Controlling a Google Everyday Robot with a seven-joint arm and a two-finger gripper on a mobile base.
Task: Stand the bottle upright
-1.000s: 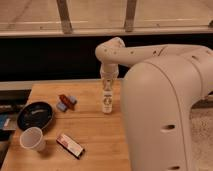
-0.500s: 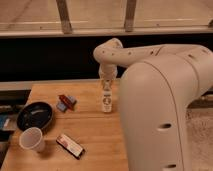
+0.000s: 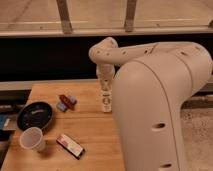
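The bottle (image 3: 106, 101) is slim and whitish with a pale label and dark marks. It stands upright on the wooden table (image 3: 95, 132) near the right edge. My gripper (image 3: 104, 82) hangs straight down from the white arm (image 3: 107, 52), directly over the bottle's top and at or touching its neck. The large white arm body fills the right of the view and hides the table's right side.
A black plate (image 3: 35, 115) lies at the left and a white paper cup (image 3: 33, 139) in front of it. A red and blue packet (image 3: 66, 102) lies left of the bottle. A flat snack packet (image 3: 70, 145) lies near the front.
The bottle stays upright in nearly the same spot. The arm's elbow has shifted slightly left; the gripper remains over the bottle's top.
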